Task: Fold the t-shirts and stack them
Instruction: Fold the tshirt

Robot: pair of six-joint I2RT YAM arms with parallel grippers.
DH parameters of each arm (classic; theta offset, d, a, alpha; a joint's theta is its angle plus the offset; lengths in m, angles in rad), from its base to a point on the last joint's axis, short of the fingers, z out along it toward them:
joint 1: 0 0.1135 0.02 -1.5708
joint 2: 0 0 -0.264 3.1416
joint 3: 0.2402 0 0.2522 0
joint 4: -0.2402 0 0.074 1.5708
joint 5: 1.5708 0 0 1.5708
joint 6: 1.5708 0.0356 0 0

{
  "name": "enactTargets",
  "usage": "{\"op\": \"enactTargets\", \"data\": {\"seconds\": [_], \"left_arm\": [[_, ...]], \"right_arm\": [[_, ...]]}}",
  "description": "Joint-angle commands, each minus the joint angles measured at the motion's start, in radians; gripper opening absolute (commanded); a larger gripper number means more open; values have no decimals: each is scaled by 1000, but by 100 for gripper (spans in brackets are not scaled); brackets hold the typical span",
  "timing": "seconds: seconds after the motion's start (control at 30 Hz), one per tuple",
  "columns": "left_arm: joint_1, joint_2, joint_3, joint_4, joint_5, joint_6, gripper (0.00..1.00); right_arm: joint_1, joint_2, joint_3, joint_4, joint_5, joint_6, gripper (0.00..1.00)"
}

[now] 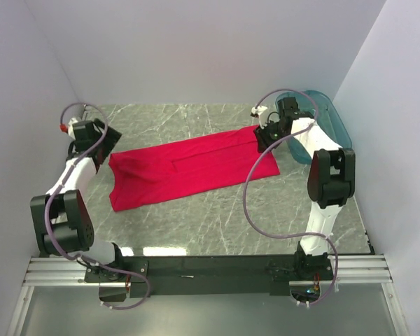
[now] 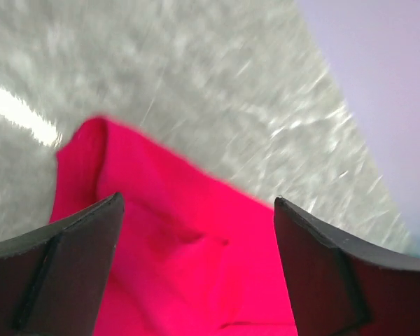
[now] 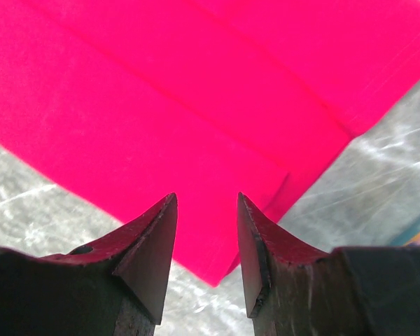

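Plain crimson t-shirt (image 1: pixel 189 171) — long flat strip, seemingly folded lengthwise — aslant across the table (image 1: pixel 217 224).

White arms (image 1: pixel 322 220), black claws (image 3: pixel 206 197), mauve cables (image 1: pixel 246 192)

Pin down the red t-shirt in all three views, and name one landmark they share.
Top external: t-shirt spread across the middle of the table, between the two arms.
Left wrist: t-shirt at lower centre, behind the wide-apart left fingers.
Right wrist: t-shirt fills the upper picture, beyond the right fingers.
Shared landmark: the grey marbled tabletop around the cloth.
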Motion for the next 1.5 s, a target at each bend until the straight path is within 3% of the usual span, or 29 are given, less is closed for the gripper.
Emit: {"op": "enactTargets", "data": {"seconds": [0.0,0.27,0.4,0.47,0.63,0.8,1.03,1.47], "left_arm": [[3,-67,101,-38,-46,-6,93],[3,-191,-41,-19,213,64,82],[3,-84,-77,-3,360,86,74],[-8,-10,-39,-25,397,71,65],[-58,134,59,-126,275,0,64],[-84,231,135,-213,184,-170,66],[-123,367,297,-429,75,-320,50],[-127,383,366,-523,80,-308,53]], "right_arm": [[8,-94,-38,34,-26,5,47],[16,-116,-55,-20,-115,-23,47],[51,-130,-77,-43,-144,-52,47],[65,-131,-92,-32,-144,-46,47],[73,-133,-95,-34,-147,-35,47],[71,-130,-103,-26,-150,-27,47],[73,-134,-111,-15,-154,-23,47],[73,-139,-120,-2,-144,-20,47]]}}
